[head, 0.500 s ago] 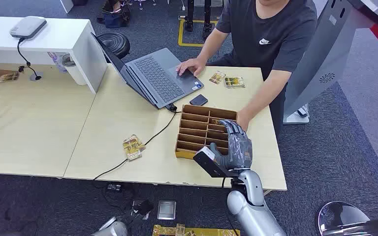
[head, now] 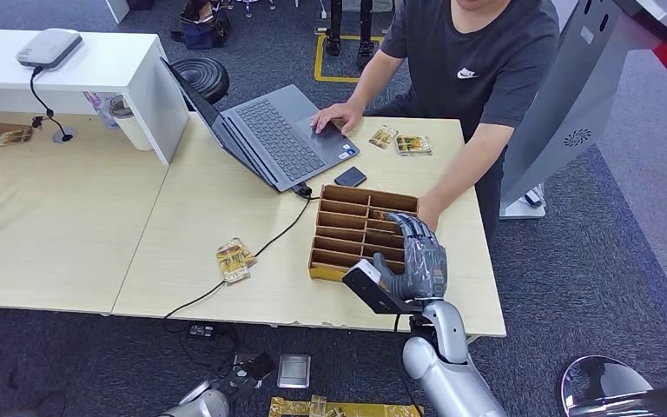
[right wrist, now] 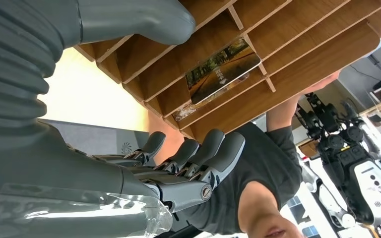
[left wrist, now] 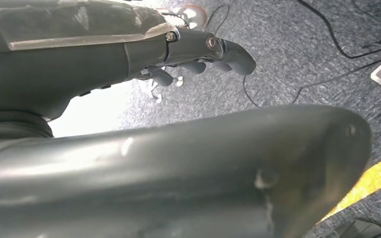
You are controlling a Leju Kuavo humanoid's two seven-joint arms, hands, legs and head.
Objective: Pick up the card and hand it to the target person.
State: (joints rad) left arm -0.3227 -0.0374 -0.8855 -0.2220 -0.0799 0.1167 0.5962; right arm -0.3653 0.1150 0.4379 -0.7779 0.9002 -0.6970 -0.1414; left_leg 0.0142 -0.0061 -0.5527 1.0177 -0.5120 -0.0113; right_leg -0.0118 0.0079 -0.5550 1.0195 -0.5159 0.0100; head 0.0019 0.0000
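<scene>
1. Right robot hand point(head: 417, 256), seen in the head view at lower centre-right of the frame, hovers over the near right part of the wooden divider box point(head: 339, 228), its fingers spread and extended and nothing in them. The box sits on the pale table point(head: 208, 217), with a laptop point(head: 282, 135) up and to the left of it. A person point(head: 478, 61) stands at the far edge, upper right of the frame, one hand on the laptop and the other hand point(head: 427, 211) at the box's right side, just beyond the robot hand. The card is too small to make out here.

2. Left robot hand point(left wrist: 198, 54), in the left wrist view, hangs over grey carpet with cables, in the upper half of the frame. Its fingers are open and extended and hold nothing.

3. In the right wrist view the robot hand's fingers point(right wrist: 213, 153) lie lower centre, apart and unloaded, with the thumb at the upper middle. The card point(right wrist: 223, 69), printed with a path among trees, lies in one compartment of the box, upper centre-right of the frame, beyond the fingertips and not touching them.

4. Judgement: the step in hand is the reach for the card; no grasp is made yet.

5. The next move calls for lowering the fingers into that narrow compartment, getting thumb and a finger on opposite faces or an edge of the thin card, and lifting it past the dividers before turning toward the person.
</scene>
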